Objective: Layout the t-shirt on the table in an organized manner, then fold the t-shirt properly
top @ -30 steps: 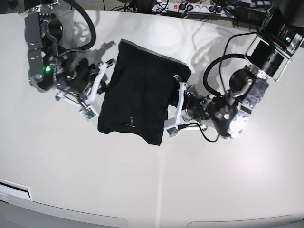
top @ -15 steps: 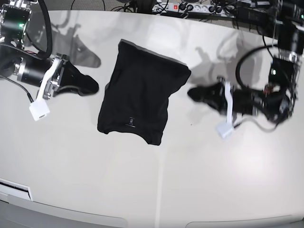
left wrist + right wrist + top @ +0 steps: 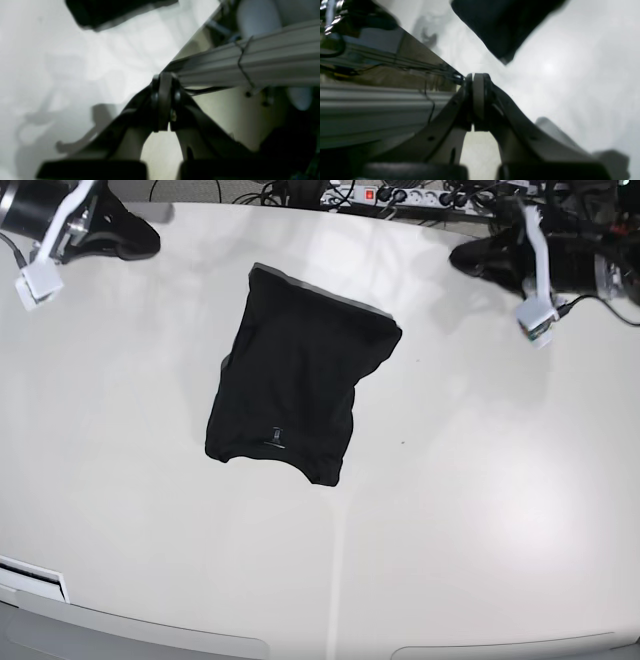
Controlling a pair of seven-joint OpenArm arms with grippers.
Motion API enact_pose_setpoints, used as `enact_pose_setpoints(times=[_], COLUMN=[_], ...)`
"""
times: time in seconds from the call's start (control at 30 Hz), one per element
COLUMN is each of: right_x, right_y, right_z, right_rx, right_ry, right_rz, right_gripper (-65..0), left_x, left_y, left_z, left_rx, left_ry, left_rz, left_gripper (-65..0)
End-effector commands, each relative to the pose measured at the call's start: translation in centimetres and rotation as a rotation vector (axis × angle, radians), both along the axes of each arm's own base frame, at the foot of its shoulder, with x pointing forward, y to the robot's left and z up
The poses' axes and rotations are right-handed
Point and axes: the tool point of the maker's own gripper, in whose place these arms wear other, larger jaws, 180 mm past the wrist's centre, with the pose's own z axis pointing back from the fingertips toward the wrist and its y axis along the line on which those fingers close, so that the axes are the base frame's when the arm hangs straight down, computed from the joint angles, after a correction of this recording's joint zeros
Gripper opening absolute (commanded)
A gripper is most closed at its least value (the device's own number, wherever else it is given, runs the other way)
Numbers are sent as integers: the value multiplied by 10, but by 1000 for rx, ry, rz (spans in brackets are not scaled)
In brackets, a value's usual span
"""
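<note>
The black t-shirt (image 3: 295, 375) lies folded into a compact rectangle on the off-white table (image 3: 450, 530), its small tag mark toward the near edge. Both arms are raised at the far corners, well apart from it. My left gripper (image 3: 458, 256) hangs at the back right, jaws shut and empty. My right gripper (image 3: 152, 242) hangs at the back left, also shut and empty. In the left wrist view the shut left gripper (image 3: 163, 100) points past the table's edge, with the t-shirt (image 3: 112, 10) blurred at the top. In the right wrist view the right gripper (image 3: 477, 97) is shut below the t-shirt (image 3: 505, 25).
A power strip with cables (image 3: 400, 198) runs behind the table's far edge. A white slab (image 3: 30, 580) sits at the near left edge. Both wrist views show a grey aluminium rail (image 3: 250, 62) (image 3: 370, 112) beyond the table's edge.
Both grippers have let go of the shirt's sides and drawn away outward and back to the far corners. The folded shirt has stayed in place.
</note>
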Motion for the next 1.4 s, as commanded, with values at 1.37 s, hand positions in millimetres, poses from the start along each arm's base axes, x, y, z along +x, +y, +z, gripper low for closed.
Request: enact_pose_setpoints(times=[1.37], right_x=[-139], right_y=[57], right_z=[-333], right_rx=[-433], right_ry=[521], right_rz=[122], right_gripper=[-650], left_x=[-112], left_y=[-21], left_z=[-301], left_rx=[285], left_ry=[182], left_rz=[524], left_gripper=[-650])
